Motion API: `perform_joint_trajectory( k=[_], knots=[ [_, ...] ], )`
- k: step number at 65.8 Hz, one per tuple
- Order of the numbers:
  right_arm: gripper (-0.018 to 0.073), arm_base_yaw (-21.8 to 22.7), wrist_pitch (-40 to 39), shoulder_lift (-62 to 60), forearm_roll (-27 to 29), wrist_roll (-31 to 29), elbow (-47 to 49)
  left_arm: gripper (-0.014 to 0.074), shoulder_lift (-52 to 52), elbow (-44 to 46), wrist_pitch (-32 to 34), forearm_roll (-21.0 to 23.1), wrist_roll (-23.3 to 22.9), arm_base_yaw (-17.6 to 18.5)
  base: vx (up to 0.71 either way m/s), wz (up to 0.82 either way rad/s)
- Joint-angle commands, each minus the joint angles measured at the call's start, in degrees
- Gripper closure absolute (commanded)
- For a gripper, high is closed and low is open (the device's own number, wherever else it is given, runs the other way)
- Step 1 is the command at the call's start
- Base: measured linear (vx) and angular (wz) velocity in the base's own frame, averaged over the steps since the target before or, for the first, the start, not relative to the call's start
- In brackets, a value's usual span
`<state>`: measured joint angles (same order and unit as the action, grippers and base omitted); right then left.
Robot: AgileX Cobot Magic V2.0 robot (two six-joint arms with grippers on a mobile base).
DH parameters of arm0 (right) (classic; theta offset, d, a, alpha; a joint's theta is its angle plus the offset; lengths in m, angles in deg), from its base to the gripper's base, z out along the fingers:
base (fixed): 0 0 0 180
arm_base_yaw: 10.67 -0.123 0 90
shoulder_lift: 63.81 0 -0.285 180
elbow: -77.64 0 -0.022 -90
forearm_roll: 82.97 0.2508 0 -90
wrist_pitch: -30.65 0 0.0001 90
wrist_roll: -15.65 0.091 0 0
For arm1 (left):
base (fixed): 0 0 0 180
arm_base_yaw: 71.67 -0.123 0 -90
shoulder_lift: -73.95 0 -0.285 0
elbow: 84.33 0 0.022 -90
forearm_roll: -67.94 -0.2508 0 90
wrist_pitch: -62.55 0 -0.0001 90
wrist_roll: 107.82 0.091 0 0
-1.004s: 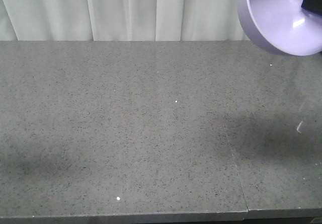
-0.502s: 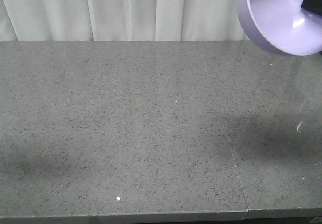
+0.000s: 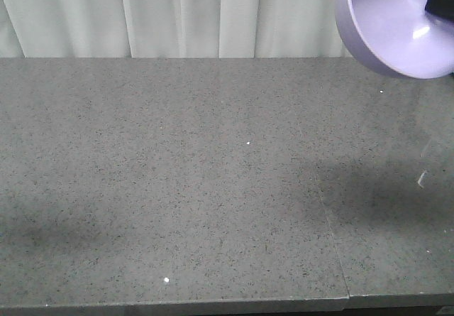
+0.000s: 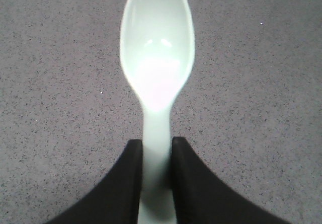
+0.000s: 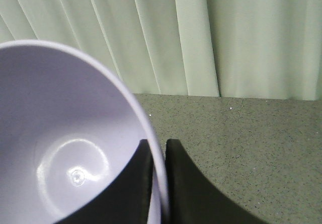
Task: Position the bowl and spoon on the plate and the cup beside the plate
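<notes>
Front-facing view: a round, smooth lavender-purple plastic bowl hangs tilted at 1 o'clock above the grey speckled stone tabletop, in front of a white pleated curtain. Over the last second it has barely shifted, so the carry looks paused or very slow. No plate or cup shows in any view, and nothing appears to be placed yet.

Left wrist view: the left gripper has its black fingers clamped on the handle of a small pale mint-green plastic spoon. The head points to 12 o'clock, and whether it clears the table cannot be told.

Right wrist view: the right gripper pinches the bowl's rim at 3 o'clock, one finger inside and one outside.
</notes>
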<state>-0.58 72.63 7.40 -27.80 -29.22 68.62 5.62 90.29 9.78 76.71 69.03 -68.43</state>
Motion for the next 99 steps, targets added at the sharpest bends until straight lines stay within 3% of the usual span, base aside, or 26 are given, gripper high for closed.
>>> perform_joint_trajectory(
  k=[1,99],
  knots=[
    [0.0569,-0.1,-2.0,-1.1,2.6,-0.6,1.9,0.0603,1.1,1.4,3.4,1.0,-0.2,0.3,0.00,0.00],
    [0.0569,-0.1,-2.0,-1.1,2.6,-0.6,1.9,0.0603,1.1,1.4,3.4,1.0,-0.2,0.3,0.00,-0.02]
  ],
)
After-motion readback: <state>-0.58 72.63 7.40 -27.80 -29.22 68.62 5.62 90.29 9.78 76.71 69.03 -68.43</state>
